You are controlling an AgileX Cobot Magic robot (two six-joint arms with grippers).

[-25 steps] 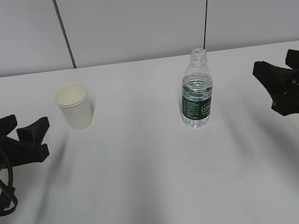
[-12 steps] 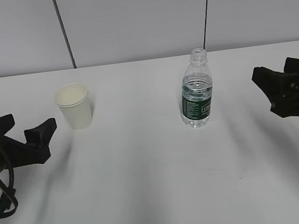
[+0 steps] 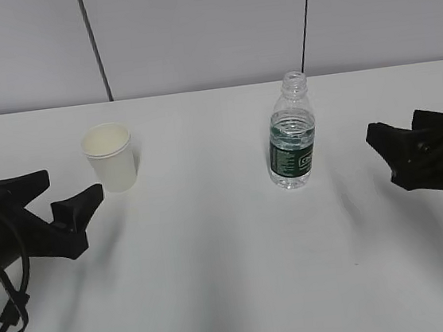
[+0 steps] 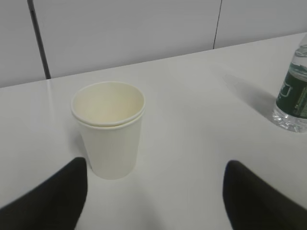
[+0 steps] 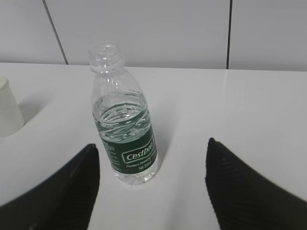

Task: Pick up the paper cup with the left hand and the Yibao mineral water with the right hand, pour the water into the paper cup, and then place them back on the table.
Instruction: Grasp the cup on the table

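Progress: nothing lifted yet, by the look of it. Small plain white paper cup (image 3: 110,159) with a cream-coloured inner wall stands upright on the large matte white tabletop (image 3: 218,278), left of centre. Small clear ribbed plastic water bottle (image 3: 290,138), dark green label, no cap, stands upright right of centre, well apart from the cup.

Left black gripper (image 3: 62,204) sits low at the table's left edge, jaws spread wide and empty; in the left wrist view the paper cup (image 4: 109,128) stands ahead of the two finger tips, nearer the left one, not yet between them and not touched. Right black gripper (image 3: 403,145) is at the right edge, jaws also spread wide and empty; the right wrist view shows the bottle (image 5: 123,120) ahead, between the line of the fingers but clear of both.

Judged stage: approach only. Left to do: both grasps, both lifts, the pour, the set-down.

Bottle roughly half full (water line sits just above the label).

Writing: label shows a white boxed logo reading "Cestbon"; a smaller line below is too fine to read. Cup carries no print.
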